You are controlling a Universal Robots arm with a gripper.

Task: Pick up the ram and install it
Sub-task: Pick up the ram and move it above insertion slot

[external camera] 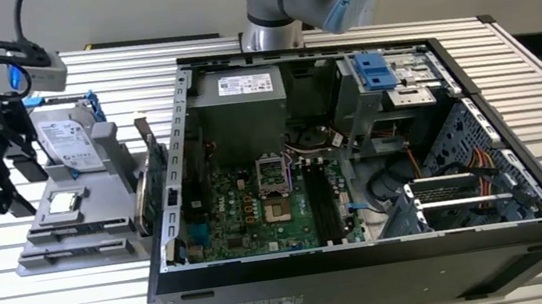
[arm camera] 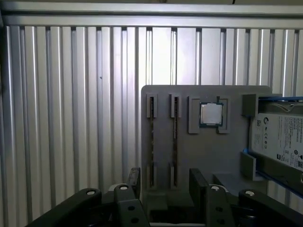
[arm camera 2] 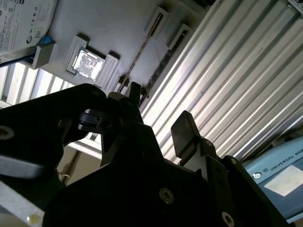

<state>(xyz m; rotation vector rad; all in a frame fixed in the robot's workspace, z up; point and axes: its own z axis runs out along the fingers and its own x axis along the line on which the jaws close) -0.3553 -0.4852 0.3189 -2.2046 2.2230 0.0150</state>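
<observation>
While the tool (arm camera: 166, 182), spread wide and holding nothing, hangs at the exterior view's left above the grey fixture (arm camera: 208, 156), the ram (arm camera: 174, 142) stands edge-on in its slot — untouched.

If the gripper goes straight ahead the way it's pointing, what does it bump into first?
Probably the grey holder, near the two thin boards standing on edge in it; the open gripper points there. Depth is hard to judge.

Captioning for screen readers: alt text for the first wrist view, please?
Open, empty gripper by a grey parts holder on a ribbed metal table. The holder carries two thin boards edge-on in slots, a square silver chip and a hard drive.
</observation>
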